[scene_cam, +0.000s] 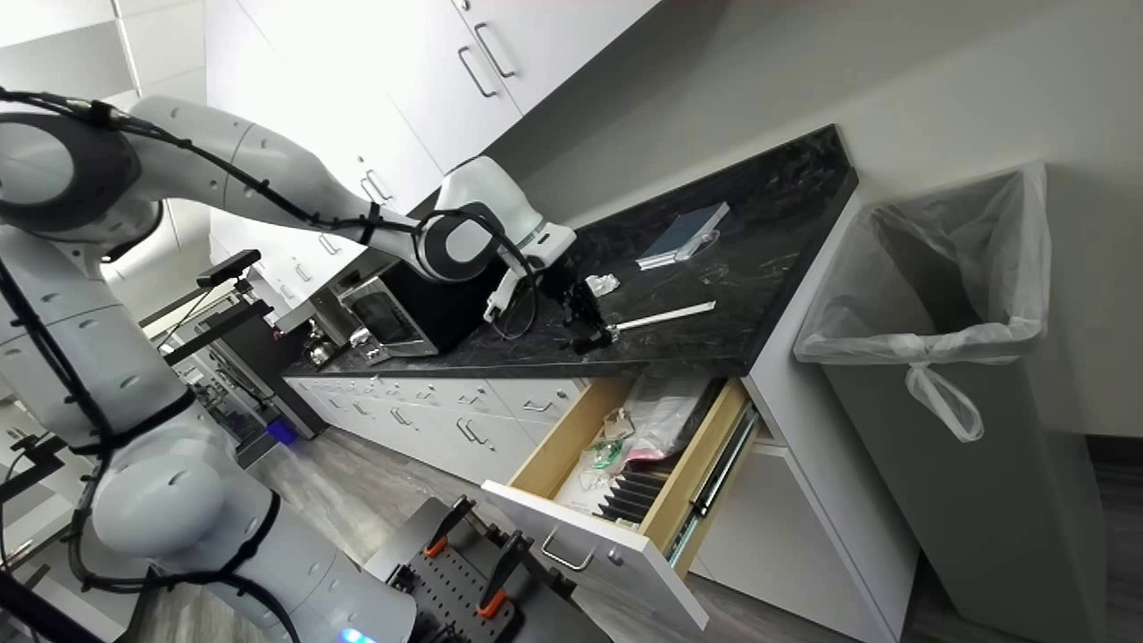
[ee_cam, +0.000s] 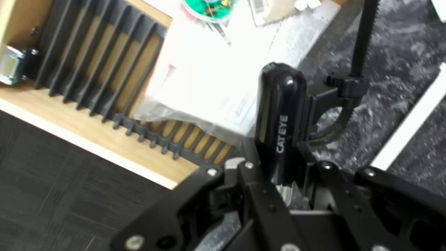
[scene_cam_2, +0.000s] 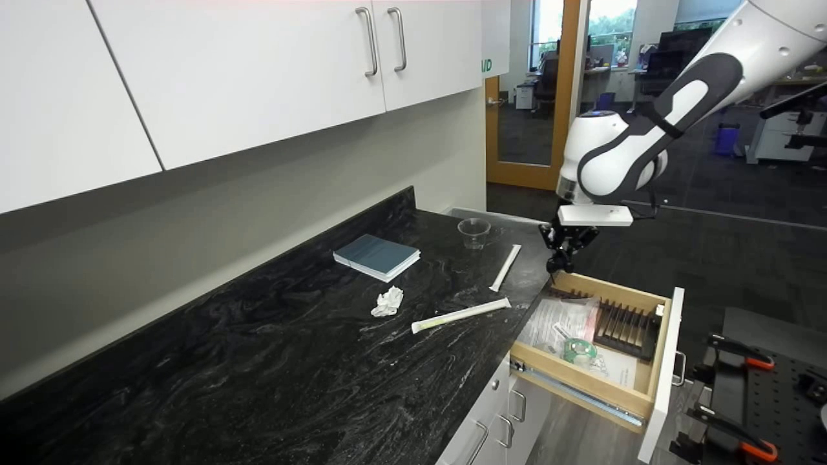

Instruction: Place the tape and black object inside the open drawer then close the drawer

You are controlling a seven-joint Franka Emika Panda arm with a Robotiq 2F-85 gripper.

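My gripper (ee_cam: 278, 158) is shut on the black object (ee_cam: 280, 108), a glossy piece lettered CATEYE with a ring clamp and strap at its side. In the wrist view it hangs over the line where drawer and dark counter meet. An exterior view has the gripper (scene_cam_2: 562, 239) above the drawer's far inner corner, the black object (scene_cam_2: 559, 263) below it. The drawer (scene_cam: 589, 549) stands pulled out, with a white front and pale wooden sides. Inside lies the tape (scene_cam_2: 579, 351), a green roll, also visible at the wrist view's top edge; the gripper is apart from it.
A black slotted organizer (scene_cam_2: 625, 329) and a clear plastic bag (scene_cam_2: 565, 323) share the drawer. On the counter are a blue book (scene_cam_2: 378, 254), crumpled paper (scene_cam_2: 387, 301), two white wrapped sticks (scene_cam_2: 462, 314) and a clear cup (scene_cam_2: 474, 234). A lined bin (scene_cam: 946, 429) stands beside the cabinet.
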